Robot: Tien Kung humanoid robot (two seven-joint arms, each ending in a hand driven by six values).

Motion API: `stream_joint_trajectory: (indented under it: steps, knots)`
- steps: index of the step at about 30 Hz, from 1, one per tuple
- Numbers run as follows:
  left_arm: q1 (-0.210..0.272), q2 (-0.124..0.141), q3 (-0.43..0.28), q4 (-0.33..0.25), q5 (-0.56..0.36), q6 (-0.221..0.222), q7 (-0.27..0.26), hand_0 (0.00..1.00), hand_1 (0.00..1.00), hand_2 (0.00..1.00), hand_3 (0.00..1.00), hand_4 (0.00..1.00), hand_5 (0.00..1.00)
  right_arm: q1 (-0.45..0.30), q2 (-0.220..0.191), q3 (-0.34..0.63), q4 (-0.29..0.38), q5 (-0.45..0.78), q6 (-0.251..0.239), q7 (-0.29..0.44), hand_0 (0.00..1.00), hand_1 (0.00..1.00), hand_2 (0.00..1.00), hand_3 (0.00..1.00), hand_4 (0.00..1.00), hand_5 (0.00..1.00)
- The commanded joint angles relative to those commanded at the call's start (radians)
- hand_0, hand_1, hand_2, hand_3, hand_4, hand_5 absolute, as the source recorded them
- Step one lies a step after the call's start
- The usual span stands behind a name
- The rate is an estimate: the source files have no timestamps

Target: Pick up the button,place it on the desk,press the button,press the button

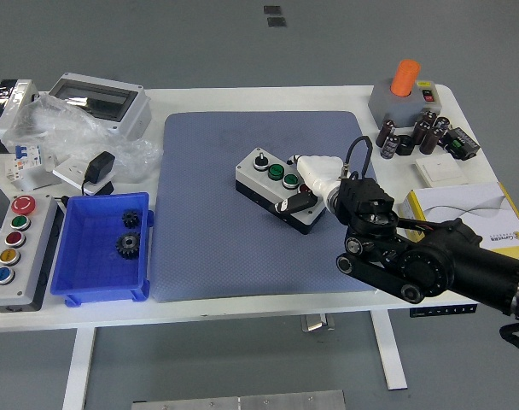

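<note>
The button box [276, 182] lay on the blue mat [242, 231], a little right of the mat's middle, turned at an angle to the mat's edges. It was a long housing with a light grey top face and a black base. Along that top ran a black knob at the far-left end, then 2 green round buttons; the end nearest the robot was covered by the right hand [306, 184], with a red round button partly visible there.

The right hand came in from the counter's [268, 96] near-right corner on a black jointed arm. Its white finger [315, 168] lay over the near-right end of the box's top, and a black finger [295, 203] sat against the box's front side. It touched the box but whether it gripped or only pressed could not be told. The left hand was out of view.

Toward the counter's left edge stood a blue bin [102, 252] holding 2 black gears [127, 232], with a grey control panel [16, 248] of 5 coloured buttons beside it. At the far-right corner sat a grey base with an orange cylinder [405, 77], and dark capacitors [413, 137] stood near it.
</note>
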Motion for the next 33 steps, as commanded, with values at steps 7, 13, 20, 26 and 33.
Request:
stream_joint_trajectory:
  steps: [7,13,20,26,33]
  knots:
    - [-0.001,0.000,0.007,0.000,-0.006,0.000,-0.005,0.646,0.654,0.612,0.590,0.657,0.223,0.003,-0.006,-0.014,0.026,-0.053,0.011,-0.005,0.159,0.349,0.386,0.552,0.764,0.254]
    - [0.000,0.000,0.019,0.000,-0.020,0.000,-0.013,0.646,0.655,0.612,0.590,0.656,0.224,0.004,-0.027,-0.021,0.068,-0.084,0.010,0.020,0.186,0.345,0.360,0.476,0.685,0.053]
    - [0.001,-0.001,0.028,0.000,-0.033,0.000,-0.022,0.646,0.655,0.612,0.591,0.656,0.224,0.002,-0.059,-0.029,0.123,-0.121,-0.028,0.069,0.215,0.350,0.348,0.443,0.585,0.002]
    - [0.002,-0.003,0.033,0.001,-0.041,0.001,-0.026,0.645,0.655,0.612,0.591,0.654,0.225,0.000,-0.102,-0.067,0.176,-0.116,-0.102,0.191,0.226,0.356,0.340,0.456,0.509,0.002]
    - [0.001,-0.003,0.034,0.001,-0.041,0.002,-0.028,0.644,0.654,0.612,0.591,0.653,0.227,0.014,-0.112,-0.140,0.153,-0.224,-0.179,0.362,0.229,0.354,0.338,0.449,0.421,0.002]
